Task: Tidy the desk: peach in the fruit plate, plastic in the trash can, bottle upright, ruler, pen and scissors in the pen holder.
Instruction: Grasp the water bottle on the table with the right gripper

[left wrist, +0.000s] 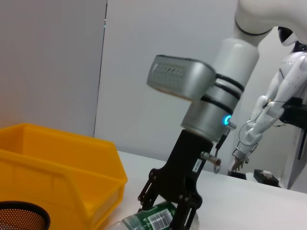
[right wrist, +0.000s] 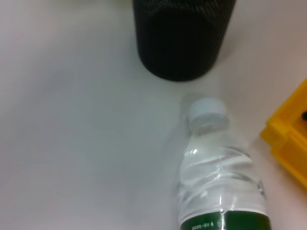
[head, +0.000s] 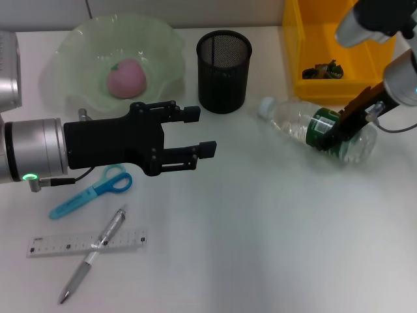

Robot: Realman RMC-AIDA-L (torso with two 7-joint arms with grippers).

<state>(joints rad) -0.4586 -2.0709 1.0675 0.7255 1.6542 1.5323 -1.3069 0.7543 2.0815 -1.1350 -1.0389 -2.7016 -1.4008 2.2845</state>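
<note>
The right pincer [head: 335, 138] is down over the bottle [head: 317, 129], which lies on its side on the bench [head: 273, 235] between the pen holder [head: 224, 63] and the yellow trash can [head: 313, 49]; its fingers straddle the green label and look pressed to it, clamped on the bottle as far as I can judge. The risk is the lift — a smooth, round body gripped off-centre could roll or slip out as it is tipped upright, or swing into the trash can just beside it. The left pincer [head: 189, 135] hangs over the bench with its fingers apart, holding nothing. The peach [head: 126, 78] sits in the fruit plate [head: 78, 42]; scissors [head: 92, 191], pen [head: 93, 254] and ruler [head: 86, 242] lie near the front edge — the contents of the trash can are hard to make out.
</note>
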